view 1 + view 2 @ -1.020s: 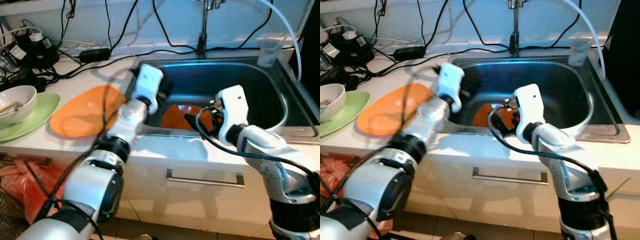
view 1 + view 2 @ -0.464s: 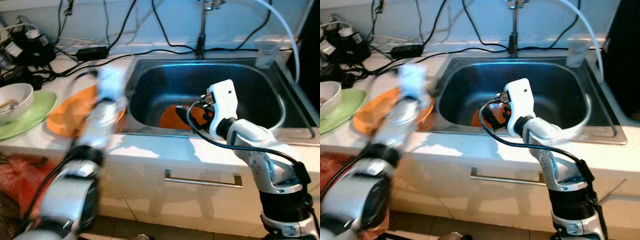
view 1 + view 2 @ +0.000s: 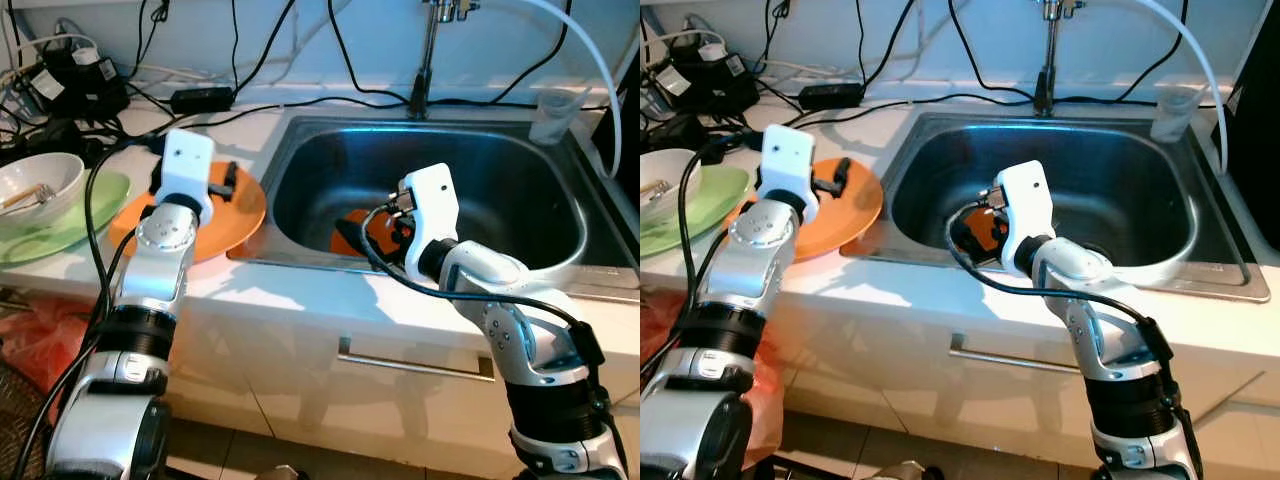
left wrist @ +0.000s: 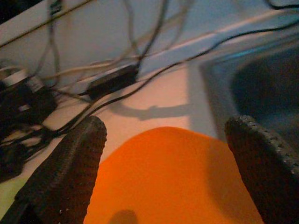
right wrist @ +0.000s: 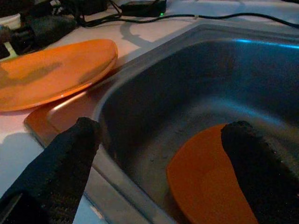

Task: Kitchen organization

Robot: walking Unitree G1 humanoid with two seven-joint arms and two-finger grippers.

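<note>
Step in hand: it looks to me like clearing the steel sink basin (image 3: pixel 520 190), with the right arm reaching down toward the orange plate lying in the sink bottom (image 5: pixel 210 177); that one seems not yet picked up.

Left pincer (image 3: pixel 222 182): hovering over the flat round orange plate on the white desk (image 3: pixel 845 215), just left of the sink edge. Its black fingers (image 4: pixel 65 172) are spread wide, with nothing between them; the plate shows below the gap.

Right pincer (image 5: pixel 159 163): over the near-left rim of the sink, pointing nearly level, only slightly down, and in. Its fingers are spread as well and hold nothing.

Where the sink plate lies: on the basin floor, ahead of and below the right pincer, nearer one fingertip than the other, not touching either.

Next move, as I judge it: lower the right pincer further, get one finger under the plate's raised rim, then press together. A flat plate on smooth steel could slide away.

Other things: a white bowl on a pale green plate (image 3: pixel 60 215) sits at the far left of the desk (image 3: pixel 300 300), well apart.
</note>
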